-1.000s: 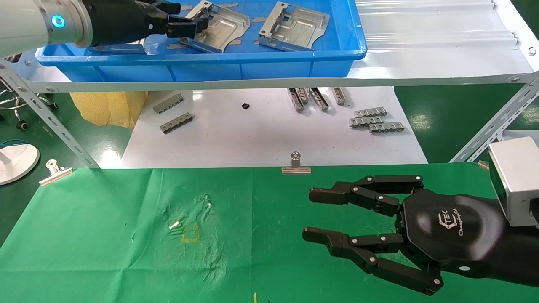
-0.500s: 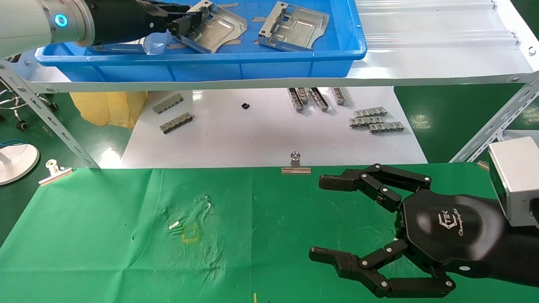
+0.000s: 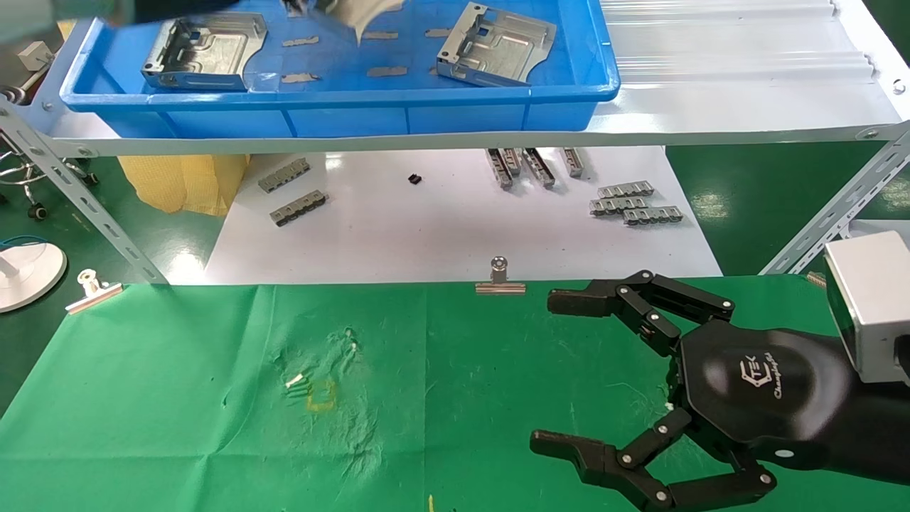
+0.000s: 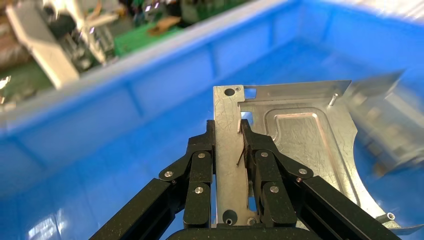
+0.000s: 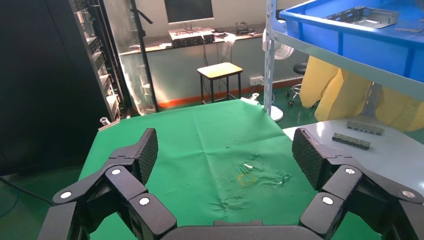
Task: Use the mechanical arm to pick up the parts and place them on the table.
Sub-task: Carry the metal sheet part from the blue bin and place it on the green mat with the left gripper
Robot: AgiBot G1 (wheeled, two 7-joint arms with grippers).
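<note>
My left gripper (image 4: 227, 129) is shut on the side flange of a silvery bracket (image 4: 300, 145) and holds it above the floor of the blue tray (image 4: 150, 85). In the head view this held bracket (image 3: 366, 13) is a blur at the top edge, with the left hand almost out of view. Two more brackets lie in the tray (image 3: 426, 107), one at the left (image 3: 206, 53) and one at the right (image 3: 498, 46). My right gripper (image 3: 553, 371) is wide open and empty over the right side of the green table (image 3: 178, 398). It also shows in the right wrist view (image 5: 227, 152).
The tray stands on a white shelf (image 3: 711, 99) with slotted metal legs (image 3: 106, 227). Small grey slotted strips (image 3: 633, 203) lie on the white sheet (image 3: 441, 227) below. A yellow mark (image 3: 321, 397) and wrinkles sit mid-left on the cloth. Metal clips (image 3: 500, 279) hold the cloth's far edge.
My left gripper has lifted the bracket up and back, almost out of the head view, uncovering the left bracket in the tray. My right gripper has opened wider.
</note>
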